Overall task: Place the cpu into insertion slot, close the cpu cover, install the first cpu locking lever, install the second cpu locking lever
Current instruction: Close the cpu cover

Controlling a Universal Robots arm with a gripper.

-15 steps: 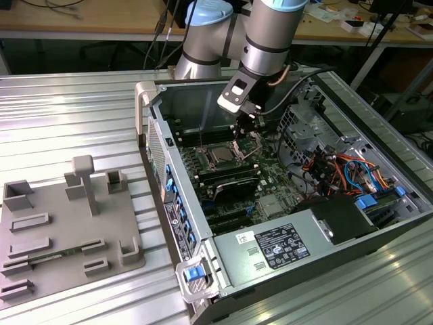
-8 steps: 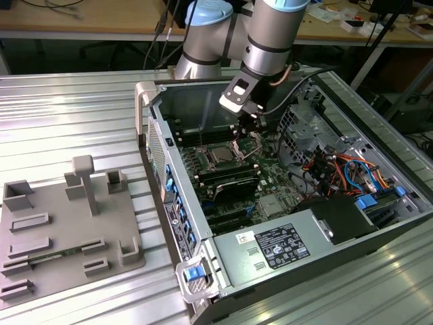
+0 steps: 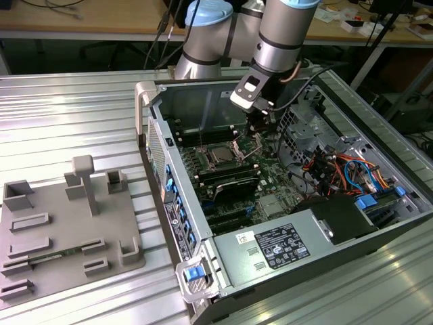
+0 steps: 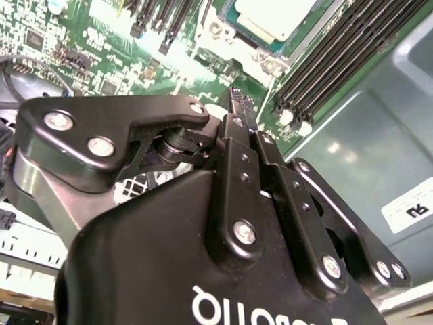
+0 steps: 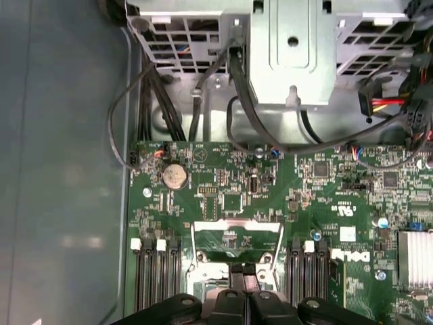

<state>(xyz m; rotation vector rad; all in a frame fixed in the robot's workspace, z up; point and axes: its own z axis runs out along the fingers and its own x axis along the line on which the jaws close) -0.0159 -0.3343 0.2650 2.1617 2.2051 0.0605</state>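
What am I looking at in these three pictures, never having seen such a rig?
A robot arm reaches into an open computer case lying on a metal table. The exterior view looks on from outside; both wrist views ride on the arm. Its gripper, shut with nothing seen in it, hangs over the motherboard by the cpu cover, which stands open. The cpu sits in the insertion slot. A grey tray lies at the exterior view's left.
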